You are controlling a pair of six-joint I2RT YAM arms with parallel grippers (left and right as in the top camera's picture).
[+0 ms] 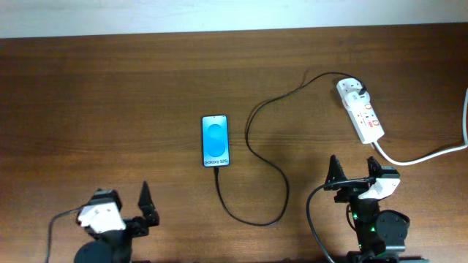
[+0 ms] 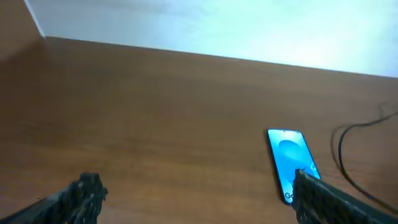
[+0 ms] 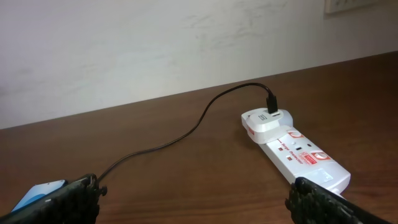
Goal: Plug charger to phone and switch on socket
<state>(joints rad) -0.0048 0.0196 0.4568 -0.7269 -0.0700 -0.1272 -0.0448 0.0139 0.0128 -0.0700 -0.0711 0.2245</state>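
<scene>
The phone (image 1: 215,140) lies face up mid-table with its blue screen lit, and it also shows in the left wrist view (image 2: 286,154). The charger (image 1: 251,131) is a thin black cable. It runs from the phone's near edge, loops right and goes up to a white adapter in the socket (image 1: 360,109). Whether its tip is seated in the phone I cannot tell. In the right wrist view the socket (image 3: 303,155) lies ahead to the right, with the charger (image 3: 186,129) plugged into the adapter. My left gripper (image 1: 123,200) (image 2: 199,194) is open near the front edge, left of the phone. My right gripper (image 1: 355,174) (image 3: 194,200) is open just short of the socket.
The socket's thick white cord (image 1: 431,153) trails off to the right edge of the table. A pale wall (image 3: 155,43) stands behind the table's far edge. Bare brown wood (image 1: 95,102) covers the left half.
</scene>
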